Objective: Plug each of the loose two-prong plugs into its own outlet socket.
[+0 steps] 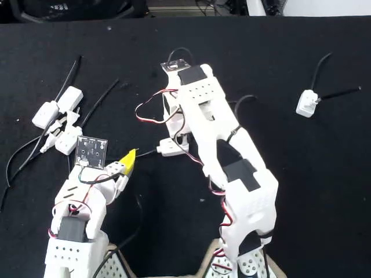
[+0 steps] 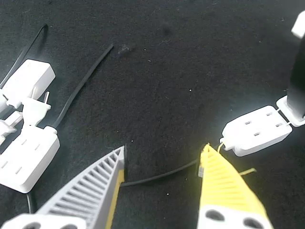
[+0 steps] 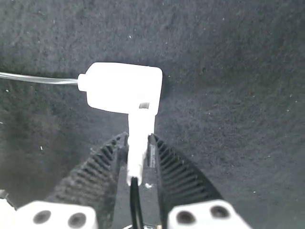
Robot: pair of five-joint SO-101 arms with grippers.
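Note:
My right gripper [image 3: 138,141] is shut on a white two-prong plug [image 3: 140,133]. The plug's front is pressed into a white outlet socket [image 3: 121,88] lying on the black cloth. From above, that socket [image 1: 171,147] sits at the table's middle, just under the right arm's wrist. My left gripper [image 2: 163,155] is open, one grey finger and one yellow finger [image 2: 224,183], with a thin black cord [image 2: 157,176] running between them. The same socket [image 2: 257,131] lies just beyond the yellow finger. Loose sockets [image 2: 26,157] and a plug [image 2: 35,109] lie beside the grey finger.
A cluster of white sockets and plugs with black cords [image 1: 61,119] lies at the table's left. Another white socket [image 1: 307,103] with cords sits alone at the far right. The table's far edge [image 1: 185,16] runs along the top.

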